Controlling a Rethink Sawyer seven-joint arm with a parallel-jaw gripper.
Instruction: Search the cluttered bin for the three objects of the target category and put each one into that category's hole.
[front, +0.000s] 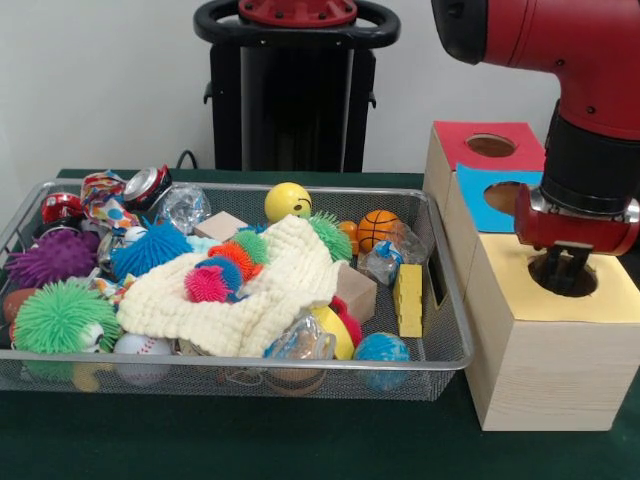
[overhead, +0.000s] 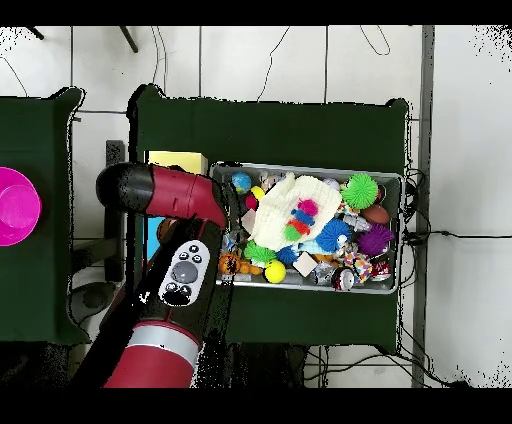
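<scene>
A wire bin (front: 452, 331) holds a jumble of toys under a cream cloth (front: 245, 290). Among them are a yellow face ball (front: 288, 201), a small basketball (front: 378, 229), a baseball (front: 142, 346), a blue globe ball (front: 381, 349), several spiky balls, wooden blocks and crushed cans. Right of the bin stand three hole-topped boxes: yellow (front: 510, 290) nearest, blue (front: 478, 200) behind it, red (front: 462, 138) farthest. My gripper (front: 566, 272) hangs right over the yellow box's hole, its tip dipping into it. I see nothing held in it. In the overhead view the arm (overhead: 165, 190) hides the gripper.
A yellow foam block (front: 408, 299) leans near the bin's right wall. A green spiky ball (front: 62, 316) and a purple one (front: 52, 257) fill the bin's left end. In the overhead view a pink bowl (overhead: 15, 205) sits on a separate table at the left.
</scene>
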